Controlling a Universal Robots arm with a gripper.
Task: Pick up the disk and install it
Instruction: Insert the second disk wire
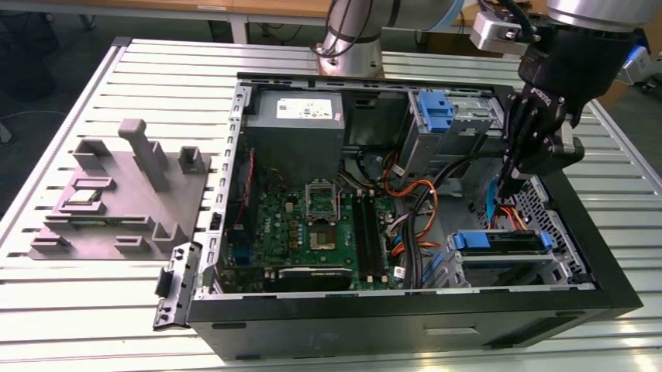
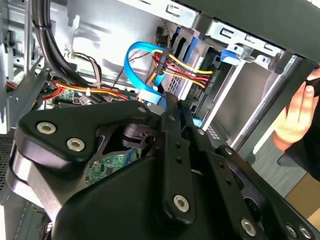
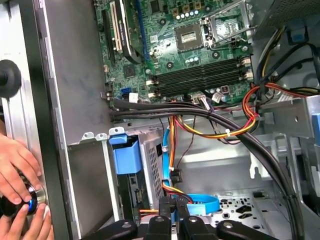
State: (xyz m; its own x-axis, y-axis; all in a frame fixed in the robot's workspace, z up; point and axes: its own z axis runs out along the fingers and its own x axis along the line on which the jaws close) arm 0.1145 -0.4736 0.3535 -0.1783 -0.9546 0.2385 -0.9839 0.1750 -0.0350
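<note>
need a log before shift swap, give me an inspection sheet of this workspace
surface: slatted metal table bearing an open computer case
job's things: disk with blue rails lies in a bay at the exterior view's right
clutter: grey fixture beside the case
grippers: gripper hangs inside the case over the disk, apart from it
cables: blue cable and orange wires near the gripper
surroundings: a person's hand outside the case wall
</note>
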